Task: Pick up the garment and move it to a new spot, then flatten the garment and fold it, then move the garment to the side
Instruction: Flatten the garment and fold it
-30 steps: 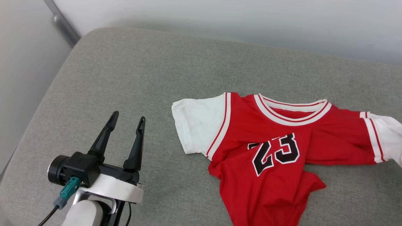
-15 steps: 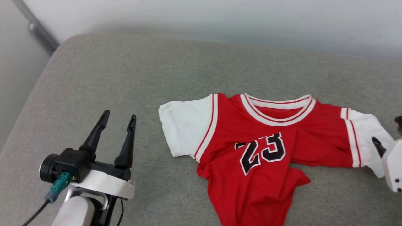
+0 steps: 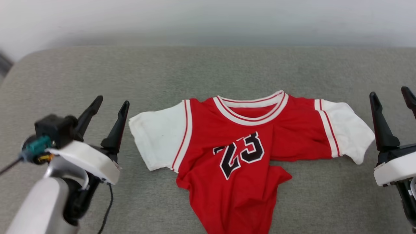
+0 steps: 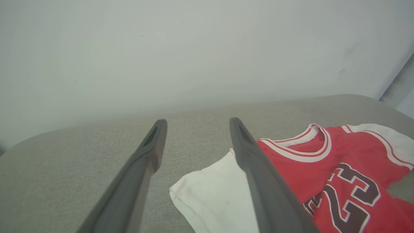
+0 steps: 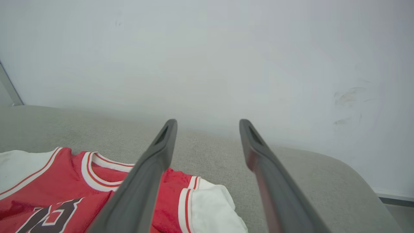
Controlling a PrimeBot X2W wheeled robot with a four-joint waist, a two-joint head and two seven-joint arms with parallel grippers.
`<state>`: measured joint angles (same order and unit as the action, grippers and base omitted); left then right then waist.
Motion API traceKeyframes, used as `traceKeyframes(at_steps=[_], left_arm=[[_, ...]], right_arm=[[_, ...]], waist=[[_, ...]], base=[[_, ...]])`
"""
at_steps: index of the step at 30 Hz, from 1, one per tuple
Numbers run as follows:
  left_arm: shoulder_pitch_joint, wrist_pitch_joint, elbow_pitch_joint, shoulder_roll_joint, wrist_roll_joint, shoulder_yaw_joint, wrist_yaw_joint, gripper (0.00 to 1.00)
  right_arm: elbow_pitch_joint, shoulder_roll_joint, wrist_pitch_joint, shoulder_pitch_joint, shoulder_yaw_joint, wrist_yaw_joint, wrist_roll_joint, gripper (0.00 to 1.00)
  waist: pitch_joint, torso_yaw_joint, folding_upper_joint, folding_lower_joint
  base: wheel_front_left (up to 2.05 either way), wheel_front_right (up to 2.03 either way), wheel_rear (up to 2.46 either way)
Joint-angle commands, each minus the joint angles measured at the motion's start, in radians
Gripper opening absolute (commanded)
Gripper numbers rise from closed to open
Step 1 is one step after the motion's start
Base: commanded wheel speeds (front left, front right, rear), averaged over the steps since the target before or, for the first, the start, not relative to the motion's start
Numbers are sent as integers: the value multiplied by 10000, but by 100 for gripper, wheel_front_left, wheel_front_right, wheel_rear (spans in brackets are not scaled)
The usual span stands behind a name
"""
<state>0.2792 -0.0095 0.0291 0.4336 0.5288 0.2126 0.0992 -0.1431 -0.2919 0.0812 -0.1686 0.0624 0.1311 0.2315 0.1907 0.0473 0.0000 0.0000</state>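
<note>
Though wrist views crop garment (image 3: 234,130), head shows bunched torso.

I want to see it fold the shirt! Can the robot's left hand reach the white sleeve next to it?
Probably yes. The left hand is open beside the white sleeve of the jersey, with just bare grey cushion between them.

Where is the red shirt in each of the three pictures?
Head view: the shirt lies in the middle, running off the bottom edge.
Left wrist view: bottom right corner, one white sleeve nearest the middle.
Right wrist view: bottom left corner, one white sleeve reaching toward the middle.
Shared landmark: the striped collar, at the shirt's top in all three.
</note>
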Motion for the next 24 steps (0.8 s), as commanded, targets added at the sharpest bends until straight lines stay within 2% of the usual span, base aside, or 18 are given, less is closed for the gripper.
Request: traceKeyframes(at_steps=[1, 3, 4, 10, 14, 19, 24], left_arm=[[348, 564, -62, 301, 184, 75, 96, 100], [733, 1553, -55, 668, 660, 169, 170, 100], [733, 1553, -55, 668, 660, 169, 170, 100], [1702, 5316, 156, 1791, 2062, 301, 130, 100], [2020, 6993, 256, 2252, 2571, 547, 87, 100], [2209, 8330, 617, 2773, 3009, 653, 94, 100], [2297, 8735, 1090, 3056, 3081, 599, -26, 100]], right_arm=[[-319, 325, -314, 162, 153, -7, -143, 100], [-691, 813, -701, 310, 349, -7, -253, 100], [-691, 813, -701, 310, 349, -7, -253, 100], [-1163, 1918, -1554, 564, 945, -7, -695, 100], [-1017, 2298, -1945, 732, 1199, -7, -811, 100], [-750, 2419, -2293, 768, 1245, -7, -918, 100], [-432, 2433, -2512, 677, 1394, -7, -1096, 100]], waist=[[329, -332, 0, 0], [543, -523, 0, 0], [543, -523, 0, 0], [1156, -988, 0, 0], [1498, -1248, 0, 0], [1909, -1622, 0, 0], [2260, -1865, 0, 0]], base=[[0, 0, 0], [0, 0, 0], [0, 0, 0], [0, 0, 0], [0, 0, 0], [0, 0, 0], [0, 0, 0]])
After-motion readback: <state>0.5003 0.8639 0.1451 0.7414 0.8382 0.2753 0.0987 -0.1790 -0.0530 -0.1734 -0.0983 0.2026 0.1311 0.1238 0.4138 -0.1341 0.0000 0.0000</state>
